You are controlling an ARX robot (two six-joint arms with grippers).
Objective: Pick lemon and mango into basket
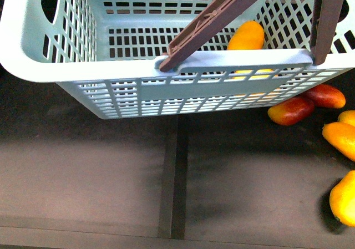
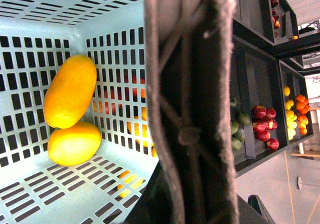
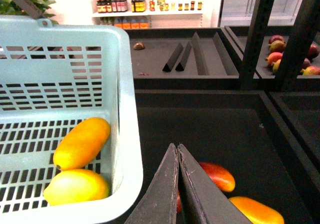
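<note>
The pale aqua basket [image 1: 127, 63] hangs tilted above a dark shelf and fills the top of the front view. Inside it the yellow-orange mango [image 2: 70, 91] lies against the lattice wall, and the shorter yellow lemon [image 2: 75, 143] touches it. Both also show in the right wrist view, mango [image 3: 82, 142] and lemon [image 3: 76, 186]. My left gripper [image 2: 187, 199] is shut on the basket's brown ribbed handle [image 2: 190, 99], which hides its fingers. My right gripper [image 3: 177, 146] is shut with nothing in it, just outside the basket's rim [image 3: 127, 109].
Red-and-yellow blushed mangoes [image 1: 291, 110] and yellow-orange ones [image 1: 341, 138] lie on the dark shelf at the right, below the right gripper. A divider [image 1: 173, 177] splits the shelf. Farther bins hold red apples [image 2: 265, 126], green fruits [image 2: 237, 129] and oranges [image 2: 300, 107].
</note>
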